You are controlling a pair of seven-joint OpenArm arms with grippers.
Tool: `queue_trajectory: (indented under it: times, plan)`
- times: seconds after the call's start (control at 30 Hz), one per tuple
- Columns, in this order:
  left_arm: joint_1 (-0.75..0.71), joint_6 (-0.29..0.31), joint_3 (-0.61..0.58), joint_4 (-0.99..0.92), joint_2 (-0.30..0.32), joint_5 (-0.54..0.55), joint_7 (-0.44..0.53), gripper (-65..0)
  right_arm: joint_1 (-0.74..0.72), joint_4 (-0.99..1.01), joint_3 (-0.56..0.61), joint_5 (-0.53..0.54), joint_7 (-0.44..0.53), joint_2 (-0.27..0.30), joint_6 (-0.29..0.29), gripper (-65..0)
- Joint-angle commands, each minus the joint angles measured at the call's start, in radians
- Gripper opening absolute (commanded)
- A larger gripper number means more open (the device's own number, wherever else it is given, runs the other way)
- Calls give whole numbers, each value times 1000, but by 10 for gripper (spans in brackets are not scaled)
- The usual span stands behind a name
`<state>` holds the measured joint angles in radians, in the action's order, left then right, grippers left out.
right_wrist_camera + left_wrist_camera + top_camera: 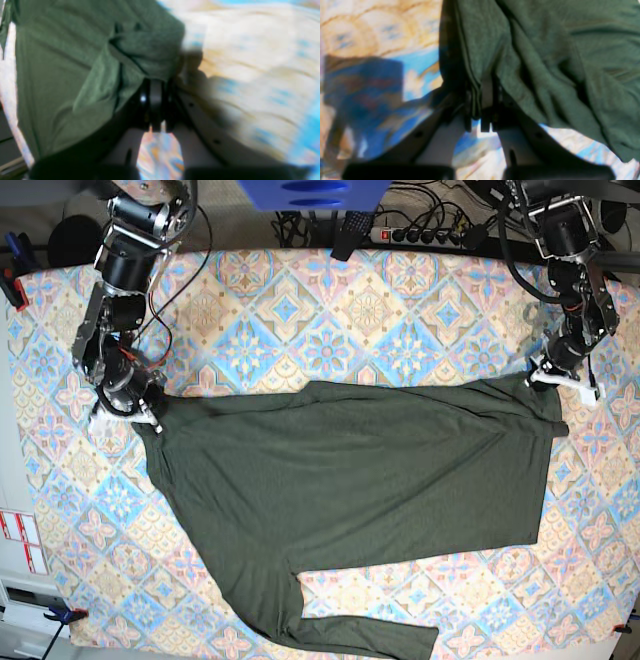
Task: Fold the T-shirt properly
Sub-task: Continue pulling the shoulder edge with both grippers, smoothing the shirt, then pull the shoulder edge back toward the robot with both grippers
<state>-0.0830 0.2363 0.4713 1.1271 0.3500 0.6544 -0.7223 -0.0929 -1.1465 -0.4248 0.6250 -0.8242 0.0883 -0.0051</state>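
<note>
Now both my tools were clamped on the T-shirt (350, 480): left tool (482, 110), right tool (156, 100), corners pinched. Next, I judged, drag together and spread it flat.

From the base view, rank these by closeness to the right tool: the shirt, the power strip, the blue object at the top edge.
1. The shirt: its corner sits right at the right tool, on the view's left.
2. The blue object: top centre, beyond the table edge.
3. The power strip: top, right of centre, farthest.
</note>
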Motion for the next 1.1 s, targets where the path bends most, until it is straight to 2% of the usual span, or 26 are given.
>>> queue_trajectory:
  times: [0.0, 0.13, 0.3, 0.37, 0.53, 0.87, 0.97, 1.07]
  plan:
    - [-5, -2, 4, 23, 19, -5, -1, -650, 2, -48, -1, 3, 13, 12, 1, -650]
    - [-67, -2, 4, 70, 22, -5, -1, -650, 91, -158, -1, 3, 12, 12, 1, -650]
    - [-146, -1, 4, 147, 22, -5, -1, -650, 180, -251, -1, 8, -34, 12, 1, -650]
    - [-185, -1, 4, 178, 22, -5, -1, -650, 219, -281, -1, 48, -34, 12, 1, -650]
    - [-260, -1, 5, 235, 40, -5, -1, -650, 316, -315, -41, 143, -42, 15, 1, -650]
    - [-350, 1, 34, 275, 44, -5, -1, -650, 448, -341, -85, 226, -42, 15, 1, -650]
    - [-369, 19, 34, 275, 73, -6, -3, -650, 470, -341, -85, 256, -42, 15, 1, -650]
    - [-369, 21, 37, 275, 74, -6, -3, -650, 488, -341, -85, 263, -42, 15, 1, -650]
